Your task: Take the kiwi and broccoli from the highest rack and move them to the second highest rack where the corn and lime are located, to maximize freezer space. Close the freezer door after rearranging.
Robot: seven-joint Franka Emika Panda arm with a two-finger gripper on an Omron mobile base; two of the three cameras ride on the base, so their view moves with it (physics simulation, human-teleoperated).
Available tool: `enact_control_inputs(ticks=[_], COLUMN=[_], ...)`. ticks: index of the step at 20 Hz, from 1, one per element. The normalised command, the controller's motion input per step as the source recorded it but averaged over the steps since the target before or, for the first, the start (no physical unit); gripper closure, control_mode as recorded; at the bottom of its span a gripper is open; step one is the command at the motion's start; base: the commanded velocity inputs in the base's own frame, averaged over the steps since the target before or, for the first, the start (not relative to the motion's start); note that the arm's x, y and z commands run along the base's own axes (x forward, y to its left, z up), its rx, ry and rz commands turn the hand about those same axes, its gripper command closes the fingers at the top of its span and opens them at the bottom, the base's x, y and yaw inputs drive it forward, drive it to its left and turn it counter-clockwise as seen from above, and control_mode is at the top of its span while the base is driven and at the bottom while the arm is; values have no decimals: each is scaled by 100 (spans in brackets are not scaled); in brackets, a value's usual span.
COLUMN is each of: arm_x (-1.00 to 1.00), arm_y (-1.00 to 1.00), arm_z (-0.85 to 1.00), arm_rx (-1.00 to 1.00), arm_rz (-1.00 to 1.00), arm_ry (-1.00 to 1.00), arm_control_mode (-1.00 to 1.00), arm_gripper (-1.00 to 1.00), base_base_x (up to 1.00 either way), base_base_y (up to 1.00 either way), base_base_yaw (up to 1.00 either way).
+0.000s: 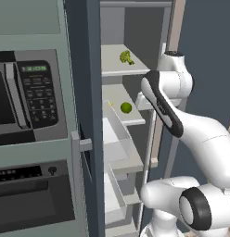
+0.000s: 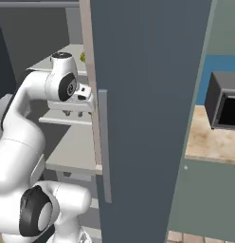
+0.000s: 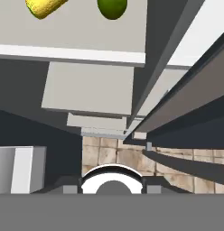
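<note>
Freezer door (image 1: 84,115) stands wide open; everything below is placed relative to it. Just right of the door's edge in left base view, the highest rack (image 1: 114,69) carries the broccoli (image 1: 126,57), sitting toward the back-right of the shelf. Kiwi can't be made out on that rack from these views. Next level down, the second highest rack (image 1: 130,121) holds the lime (image 1: 126,108), near the front-right part. In hand view the same rack (image 3: 86,40) shows from above w/ the lime (image 3: 112,8) and the yellow corn (image 3: 44,6) side by side at the top edge, corn to the left of the lime, apart from each other.

Arm's wrist sits right of the door opening, at about the level between the two racks, w/ the hand reaching toward the rack fronts. Gripper (image 2: 84,96) shows in right base view, just left of the door's (image 2: 148,95) inner edge, in front of the shelf lip. Fingertips are too small and hidden to read – can't tell how wide the jaws are or whether anything is held.

Left of the door: microwave (image 1: 24,95) w/ keypad, set in cabinetry.
</note>
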Motion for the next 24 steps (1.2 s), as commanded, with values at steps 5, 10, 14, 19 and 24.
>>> enact_control_inputs(ticks=[5, 10, 14, 19, 24], arm_x=[0, 0, 0, 0, 0], arm_y=[0, 0, 0, 0, 0], arm_z=[0, 0, 0, 0, 0], arm_rx=[0, 0, 0, 0, 0], arm_rz=[0, 0, 0, 0, 0], arm_ry=[-1, 0, 0, 0, 0], arm_control_mode=[100, 100, 100, 100, 100], arm_gripper=[-100, -100, -100, -100, -100], base_base_x=[-37, -25, 0, 10, 36], base_base_y=[-4, -2, -14, -22, -22], base_base_yaw=[1, 25, 38, 16, 2])
